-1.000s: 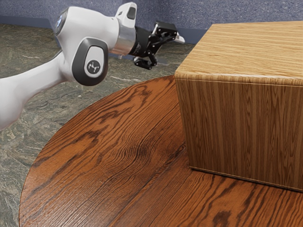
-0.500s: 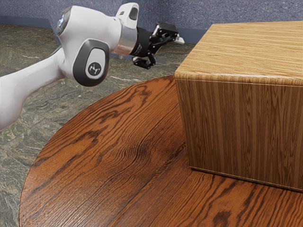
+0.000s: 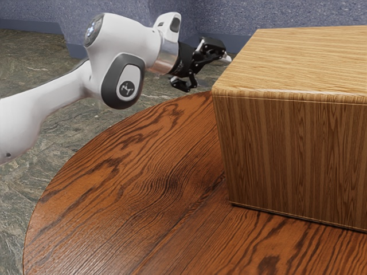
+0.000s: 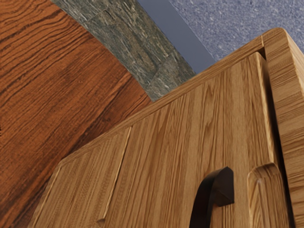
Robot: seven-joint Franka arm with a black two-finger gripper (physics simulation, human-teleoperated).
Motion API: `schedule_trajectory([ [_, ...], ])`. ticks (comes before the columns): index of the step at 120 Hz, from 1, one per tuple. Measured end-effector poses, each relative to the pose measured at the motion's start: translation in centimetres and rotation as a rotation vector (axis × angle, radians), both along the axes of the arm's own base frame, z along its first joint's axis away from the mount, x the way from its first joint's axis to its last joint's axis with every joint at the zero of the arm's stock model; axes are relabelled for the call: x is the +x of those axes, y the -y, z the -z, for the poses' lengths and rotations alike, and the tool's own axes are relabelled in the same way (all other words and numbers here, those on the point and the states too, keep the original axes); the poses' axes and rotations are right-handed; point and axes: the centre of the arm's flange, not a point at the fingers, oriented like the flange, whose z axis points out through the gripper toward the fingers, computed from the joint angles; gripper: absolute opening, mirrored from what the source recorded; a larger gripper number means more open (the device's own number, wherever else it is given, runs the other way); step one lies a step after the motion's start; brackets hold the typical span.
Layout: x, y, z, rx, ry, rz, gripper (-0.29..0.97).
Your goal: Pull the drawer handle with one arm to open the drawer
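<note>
Pale oak grain runs along the drawer front (image 4: pixel 190 156), a flat panel set into the cabinet (image 3: pixel 292 114) with thin seams around it; it looks flush with the frame, though the steep wrist angle makes that hard to judge. A dark, curved handle (image 4: pixel 212 194) stands out from the panel near one end, and part of its arc is cut off at the frame edge. The cabinet sits on a round, dark red-brown wooden table (image 3: pixel 143 189), and the exterior view's right edge crops it. Its drawer face is turned away from the exterior camera, toward the gripper (image 3: pixel 202 66). The gripper hangs in the air just beside the cabinet's upper corner, its black fingers spread apart with nothing between them, clear of the wood. Behind it is grey stone floor (image 3: pixel 34 57).
</note>
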Motion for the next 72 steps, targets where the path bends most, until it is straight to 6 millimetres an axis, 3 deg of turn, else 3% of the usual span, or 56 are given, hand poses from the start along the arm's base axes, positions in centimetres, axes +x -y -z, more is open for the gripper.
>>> schedule_trajectory([
  [27, 1.0, -0.7, 1.8, 0.009, -0.032, -0.028, 0.68],
  [72, 1.9, -0.5, 3.1, 0.006, -0.052, -0.047, 0.68],
])
